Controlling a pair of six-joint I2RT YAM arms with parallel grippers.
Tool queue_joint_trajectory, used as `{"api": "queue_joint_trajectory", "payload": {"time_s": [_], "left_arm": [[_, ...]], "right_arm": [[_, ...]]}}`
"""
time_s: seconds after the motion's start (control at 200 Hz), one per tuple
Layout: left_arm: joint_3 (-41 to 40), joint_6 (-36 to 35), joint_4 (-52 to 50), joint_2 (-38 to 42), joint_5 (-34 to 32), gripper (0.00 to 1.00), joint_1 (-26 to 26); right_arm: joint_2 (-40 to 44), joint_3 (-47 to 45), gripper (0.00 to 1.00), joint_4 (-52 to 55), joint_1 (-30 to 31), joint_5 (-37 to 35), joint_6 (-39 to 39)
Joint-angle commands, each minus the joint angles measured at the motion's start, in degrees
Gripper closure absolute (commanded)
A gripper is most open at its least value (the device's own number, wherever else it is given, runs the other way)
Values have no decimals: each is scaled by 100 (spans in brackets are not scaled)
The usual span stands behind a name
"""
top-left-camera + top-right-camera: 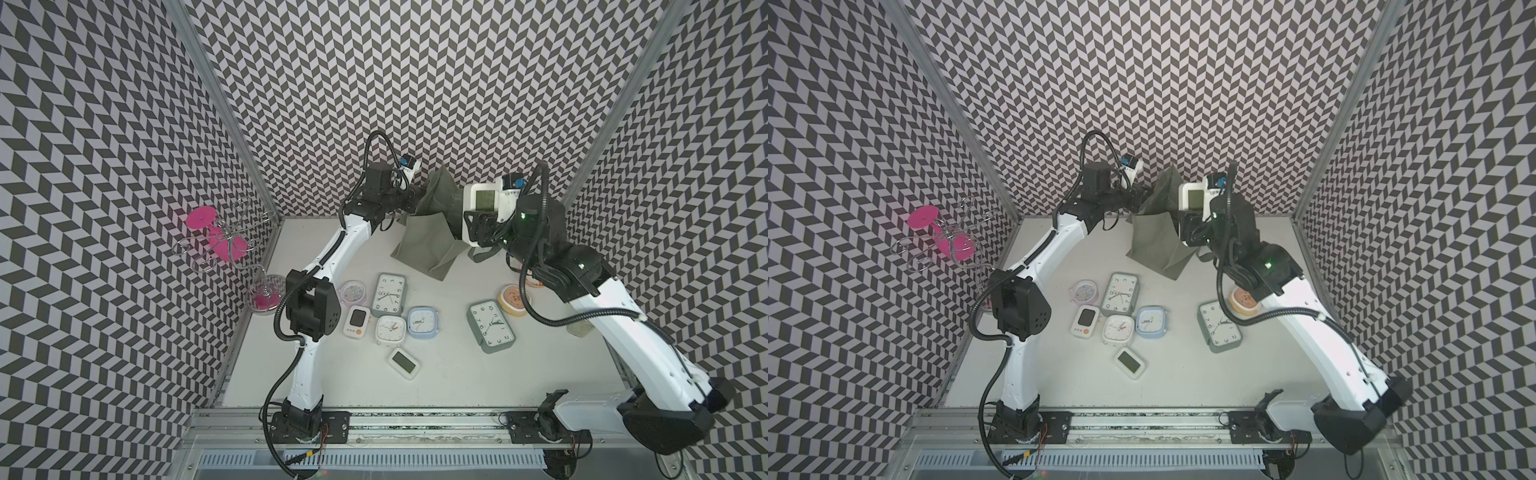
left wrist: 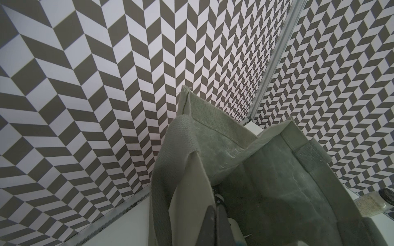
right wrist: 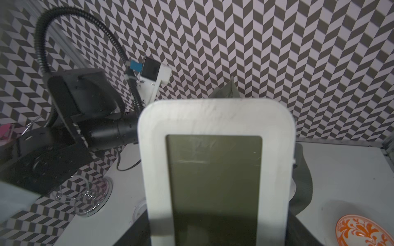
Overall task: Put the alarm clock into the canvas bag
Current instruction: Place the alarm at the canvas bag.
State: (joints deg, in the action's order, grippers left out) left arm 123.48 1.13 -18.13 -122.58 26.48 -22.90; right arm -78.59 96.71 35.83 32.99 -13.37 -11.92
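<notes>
The grey-green canvas bag (image 1: 419,245) (image 1: 1152,243) stands at the back of the table, its mouth pulled up and open. My left gripper (image 1: 414,193) (image 1: 1144,195) (image 2: 216,205) is shut on the bag's rim, beside one strap handle (image 2: 164,170). The bag's inside (image 2: 277,187) shows in the left wrist view. My right gripper (image 1: 478,226) (image 1: 1188,228) (image 3: 215,238) is shut on a white digital alarm clock (image 1: 483,201) (image 1: 1192,198) (image 3: 213,170) with a dark blank screen. It holds the clock upright in the air at the right side of the bag's raised mouth.
Several other clocks lie on the table: a grey-green rectangular one (image 1: 390,293), another (image 1: 492,326), a blue square one (image 1: 423,322) and a small digital one (image 1: 404,363). A wire stand with pink parts (image 1: 220,241) is at the left wall. An orange patterned bowl (image 3: 362,232) sits at the right.
</notes>
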Motion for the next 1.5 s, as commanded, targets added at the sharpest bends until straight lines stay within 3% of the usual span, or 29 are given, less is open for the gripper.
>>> {"api": "queue_joint_trajectory", "payload": {"time_s": [0.0,0.471,1.257,1.497], "left_arm": [[192,-43,73,59,85,100,-57],[193,-113,29,93,6,100,-84],[194,-201,-23,99,-89,100,-171],[194,-213,-21,77,-99,100,-180]], "right_arm": [[-451,702,31,-613,-217,404,508],[-2310,1821,33,-908,-1153,1680,1484],[-4738,2850,35,-155,-1502,1984,2740],[-5216,3030,23,238,-1515,2316,2770]]}}
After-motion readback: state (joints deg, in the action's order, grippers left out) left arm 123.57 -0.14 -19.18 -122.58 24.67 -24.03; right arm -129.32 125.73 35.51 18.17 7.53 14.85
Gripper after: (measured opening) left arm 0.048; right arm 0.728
